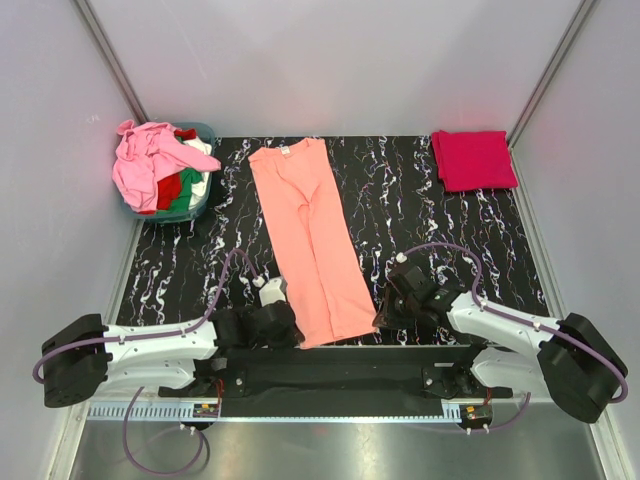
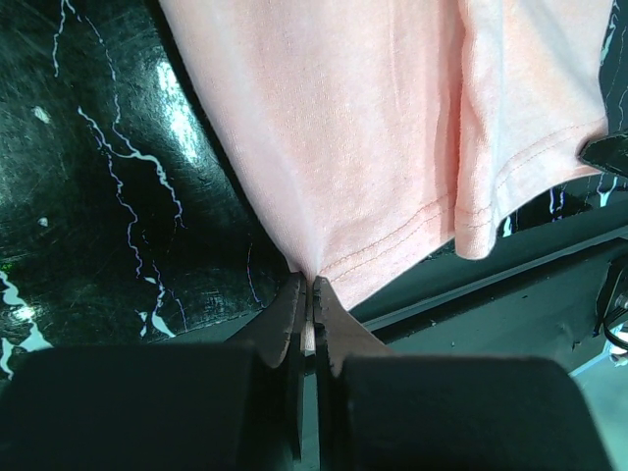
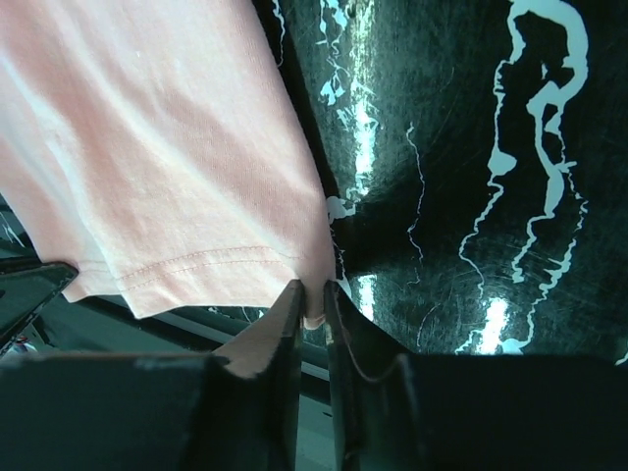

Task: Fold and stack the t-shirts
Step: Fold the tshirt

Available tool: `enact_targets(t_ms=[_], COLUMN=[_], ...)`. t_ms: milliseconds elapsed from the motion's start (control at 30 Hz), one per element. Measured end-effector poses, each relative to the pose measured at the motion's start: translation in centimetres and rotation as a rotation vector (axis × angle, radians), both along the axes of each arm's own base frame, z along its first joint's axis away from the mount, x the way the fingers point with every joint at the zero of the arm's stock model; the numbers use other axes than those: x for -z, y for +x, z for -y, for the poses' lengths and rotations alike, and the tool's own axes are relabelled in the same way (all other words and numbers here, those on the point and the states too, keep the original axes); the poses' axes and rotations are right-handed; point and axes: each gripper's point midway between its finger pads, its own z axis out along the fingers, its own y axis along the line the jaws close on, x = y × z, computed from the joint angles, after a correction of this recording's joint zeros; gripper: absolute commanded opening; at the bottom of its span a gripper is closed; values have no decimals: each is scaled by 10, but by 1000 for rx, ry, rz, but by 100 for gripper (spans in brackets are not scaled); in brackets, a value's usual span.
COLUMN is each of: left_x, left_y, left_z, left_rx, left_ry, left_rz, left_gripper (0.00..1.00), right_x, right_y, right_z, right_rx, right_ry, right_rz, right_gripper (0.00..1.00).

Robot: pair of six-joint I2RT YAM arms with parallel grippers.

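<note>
1. The salmon-orange t-shirt (image 1: pixel 305 240) lies flat on the middle of the table (image 1: pixel 430 230). It is folded lengthwise into a long narrow strip, with the collar at the far end and the hem at the near edge.
2. Its cloth is a soft, fine knit. A double row of stitching runs along the hem, and a lengthwise fold overlaps near the middle.
3. The left gripper (image 2: pixel 310 291) has its thin dark jaws pressed together on the near-left hem corner, and the fabric puckers into the pinch.
4. The right gripper (image 3: pixel 314 299) is clamped the same way on the near-right hem corner, with a small tuft of cloth showing between its jaws.
5. The table top is glossy black with white marble-like veins, and it reflects the light.
6. A crimson-pink t-shirt (image 1: pixel 473 158) rests at the far right corner, folded into a neat rectangle.
7. At the far left, a teal tub (image 1: pixel 203 203) holds a crumpled heap of shirts (image 1: pixel 150 165), light pink on top with red, green and white beneath.
</note>
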Motion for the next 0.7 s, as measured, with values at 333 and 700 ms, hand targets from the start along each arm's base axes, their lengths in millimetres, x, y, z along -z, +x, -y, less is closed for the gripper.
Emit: enact_targets(t_ms=[333,700], left_x=[0,6], left_y=[0,-1], left_z=[0,1], left_rx=[0,6], left_ry=[-1,14], left_rz=[1,-6], left_gripper=[1,0], right_x=[-2,-6], right_y=[1,0], right_z=[-2,-4], right_rx=[-7,-12], right_ry=[13,38], right_rz=[7,23], right_gripper=[0,0])
